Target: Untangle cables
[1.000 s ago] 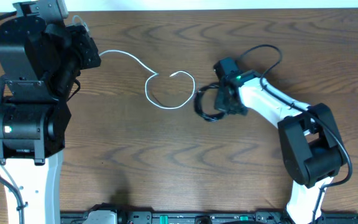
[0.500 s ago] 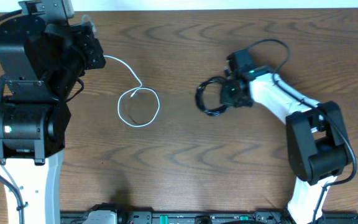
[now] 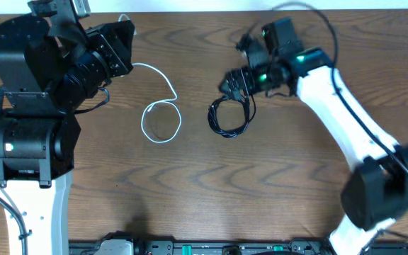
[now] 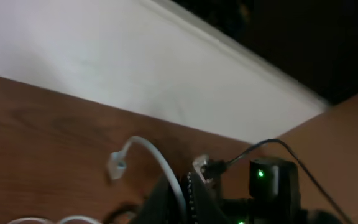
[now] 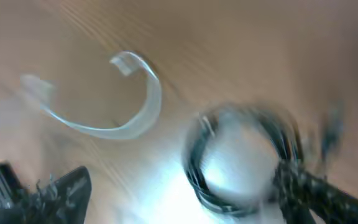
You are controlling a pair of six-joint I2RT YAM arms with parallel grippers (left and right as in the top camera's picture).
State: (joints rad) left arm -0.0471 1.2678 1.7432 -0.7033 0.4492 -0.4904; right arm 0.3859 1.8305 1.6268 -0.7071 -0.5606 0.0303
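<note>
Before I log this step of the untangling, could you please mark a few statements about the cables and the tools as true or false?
1. The white cable and the black cable lie apart without crossing. True.
2. The left tool is open and empty. False: it is shut on the white cable.
3. The black cable forms a coil on the table. True.
4. The right tool is clamped on the white cable. False: it stands wide open by the black cable.
</note>
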